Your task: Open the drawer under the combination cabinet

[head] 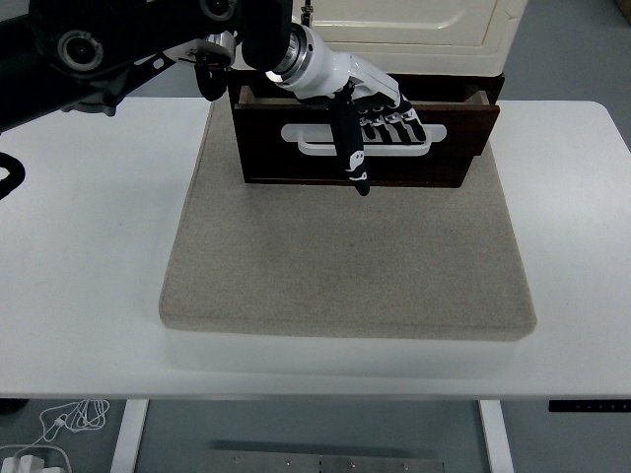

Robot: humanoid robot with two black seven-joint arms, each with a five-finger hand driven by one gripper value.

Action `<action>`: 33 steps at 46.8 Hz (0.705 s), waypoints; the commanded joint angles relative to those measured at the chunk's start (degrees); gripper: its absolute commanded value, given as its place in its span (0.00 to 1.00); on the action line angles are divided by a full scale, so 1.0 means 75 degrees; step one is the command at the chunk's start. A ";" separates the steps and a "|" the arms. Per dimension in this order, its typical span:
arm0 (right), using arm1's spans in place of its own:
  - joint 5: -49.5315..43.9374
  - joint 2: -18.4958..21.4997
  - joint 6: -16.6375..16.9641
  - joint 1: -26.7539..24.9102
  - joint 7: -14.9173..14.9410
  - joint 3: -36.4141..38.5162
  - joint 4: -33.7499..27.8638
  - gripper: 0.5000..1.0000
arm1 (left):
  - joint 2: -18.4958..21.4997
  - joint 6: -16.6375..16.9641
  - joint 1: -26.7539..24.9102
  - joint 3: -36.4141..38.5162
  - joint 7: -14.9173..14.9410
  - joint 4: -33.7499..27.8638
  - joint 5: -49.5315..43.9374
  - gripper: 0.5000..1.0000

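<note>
the left hand point(370, 113) is hooking its fingers point(394, 125) through the white handle point(363, 139) of the dark wooden drawer point(365, 138), under the cream cabinet point(414, 30) at the bench's point(79, 256) far side. the drawer looks rigid, probably sliding stiffly; the handle is the hold.

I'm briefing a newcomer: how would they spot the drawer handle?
Find the cream cabinet at the table's far edge; under it sits a dark brown drawer. The handle is the white horizontal loop on its front, with the left robot hand hooked in it.
</note>
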 commanded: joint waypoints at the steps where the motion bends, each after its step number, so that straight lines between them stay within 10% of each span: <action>1: 0.0000 0.0000 0.0000 0.0000 0.0000 0.0000 0.0000 0.86 | 0.0002 -0.0003 0.0000 0.0001 -0.0001 -0.0001 0.0001 0.99; 33: 0.0000 0.0000 0.0000 0.0000 0.0000 0.0000 0.0000 0.86 | 0.0072 -0.0003 -0.0011 0.0012 0.0011 -0.0118 -0.0303 1.00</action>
